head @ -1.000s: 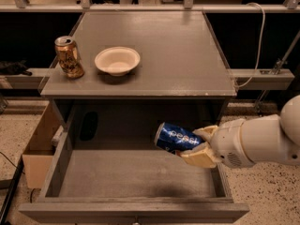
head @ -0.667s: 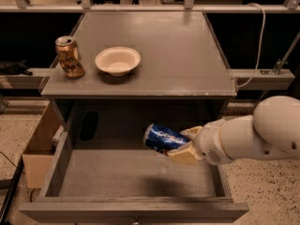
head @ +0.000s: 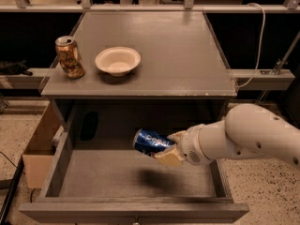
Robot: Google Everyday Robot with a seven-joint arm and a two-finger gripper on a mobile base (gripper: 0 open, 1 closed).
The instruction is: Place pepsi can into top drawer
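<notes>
Speckled floor [head: 262,191] shows at the lower corners of the frame, either side of a grey cabinet. Nearest the bottom edge, the top drawer [head: 108,172] stands out from the cabinet, with a flat bare bottom and low side walls.

Above the middle of it, slightly right, hangs the gripper [head: 171,146] on a thick white arm [head: 248,135] that reaches in from the right edge. Its two tan fingers [head: 168,157] are closed tight around the pepsi can [head: 150,142], one above and one below the can's right end, with only the can's width between them. The can lies on its side, its free end pointing to the left and tilted a little upward. It is blue with white lettering along its side. It is in the air, clear of the drawer bottom, and a soft shadow [head: 154,177] lies on the wood beneath it.

At the left edge, a cardboard box [head: 40,144] sits beside the drawer.

Farther back, on the cabinet top [head: 187,55], a pale bowl [head: 117,61] rests left of centre, and a gold can [head: 70,56] stands upright just beside it, near the left edge. At the upper right, a white cable [head: 255,41] loops down behind the cabinet.
</notes>
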